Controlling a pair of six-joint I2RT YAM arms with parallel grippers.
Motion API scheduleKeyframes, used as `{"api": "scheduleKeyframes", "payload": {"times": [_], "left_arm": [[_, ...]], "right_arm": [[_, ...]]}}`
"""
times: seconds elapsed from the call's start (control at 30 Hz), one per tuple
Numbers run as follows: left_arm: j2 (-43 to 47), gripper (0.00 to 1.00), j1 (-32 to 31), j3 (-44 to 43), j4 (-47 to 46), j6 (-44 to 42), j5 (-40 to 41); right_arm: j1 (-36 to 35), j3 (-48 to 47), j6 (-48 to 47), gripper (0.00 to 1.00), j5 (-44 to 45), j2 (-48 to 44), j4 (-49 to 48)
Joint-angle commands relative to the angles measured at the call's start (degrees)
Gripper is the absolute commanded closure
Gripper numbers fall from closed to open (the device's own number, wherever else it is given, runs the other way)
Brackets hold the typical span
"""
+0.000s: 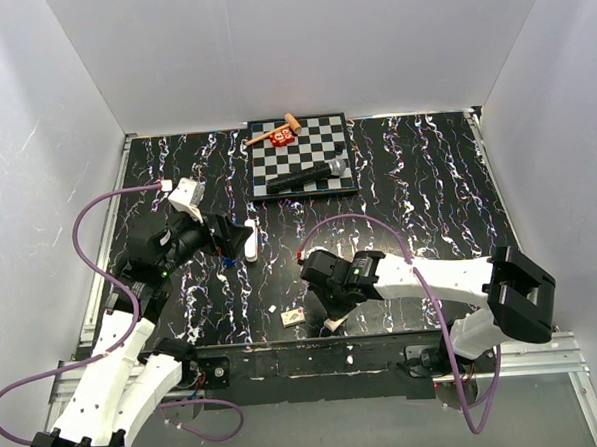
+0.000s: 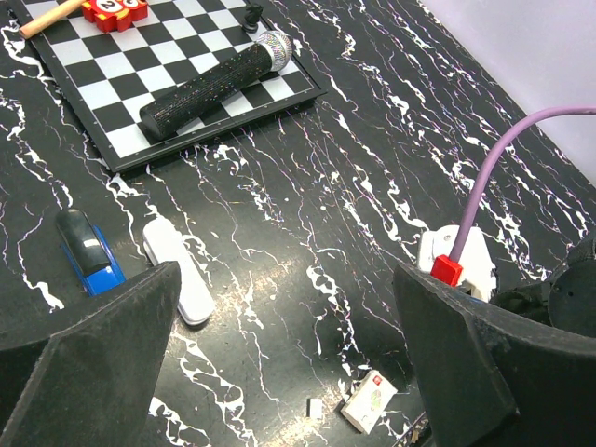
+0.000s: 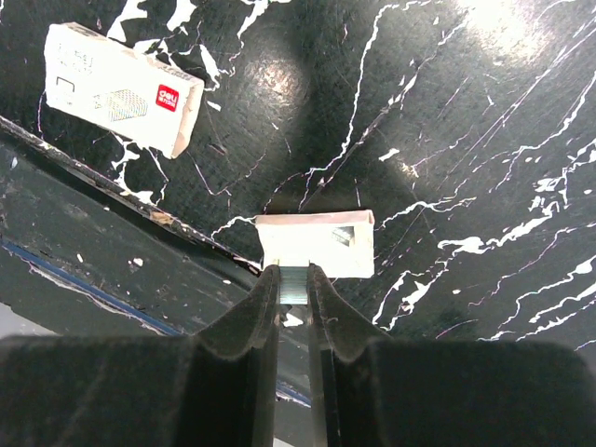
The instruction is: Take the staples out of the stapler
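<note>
The blue stapler (image 2: 87, 253) with its black end lies on the table left of a white marker (image 2: 177, 270). In the top view only a blue bit of the stapler (image 1: 227, 258) shows beside my left gripper (image 1: 217, 238). My left gripper (image 2: 289, 363) is open and empty, hovering above the table near the stapler. My right gripper (image 3: 295, 279) is shut on a short silver strip of staples (image 3: 295, 287), held just over a small white open box (image 3: 321, 244) near the table's front edge. In the top view the right gripper (image 1: 330, 308) is above that box (image 1: 333, 325).
A second white staple box (image 3: 121, 88) lies left of the first, also seen in the top view (image 1: 293, 315) and the left wrist view (image 2: 370, 400). A chessboard (image 1: 265, 155) at the back holds a black microphone (image 1: 308, 175), a red block and a small wooden hammer.
</note>
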State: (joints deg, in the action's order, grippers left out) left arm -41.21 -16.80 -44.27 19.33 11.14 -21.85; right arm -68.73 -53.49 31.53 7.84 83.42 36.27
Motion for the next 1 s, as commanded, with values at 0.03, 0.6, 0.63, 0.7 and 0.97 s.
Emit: {"api": "scheduleKeyframes", "payload": {"times": [0.03, 0.6, 0.63, 0.7, 0.97], "left_arm": [[-0.2, 0.02, -0.2, 0.4, 0.5, 0.1, 0.3], [-1.0, 0.02, -0.2, 0.4, 0.5, 0.0, 0.4], [-1.0, 0.02, -0.2, 0.4, 0.5, 0.0, 0.5], [-1.1, 0.02, -0.2, 0.3, 0.6, -0.1, 0.6], [-1.2, 0.02, -0.2, 0.2, 0.6, -0.1, 0.6]], "right_arm": [[-0.7, 1.1, 1.8, 0.86, 1.4, 0.4, 0.4], [-0.8, 0.5, 2.3, 0.85, 2.4, 3.2, -0.1], [-0.8, 0.5, 2.2, 0.85, 2.4, 3.5, -0.1], [-0.8, 0.4, 2.1, 0.84, 2.5, 3.9, -0.2], [-0.8, 0.1, 2.0, 0.81, 3.0, 4.5, -0.5]]}}
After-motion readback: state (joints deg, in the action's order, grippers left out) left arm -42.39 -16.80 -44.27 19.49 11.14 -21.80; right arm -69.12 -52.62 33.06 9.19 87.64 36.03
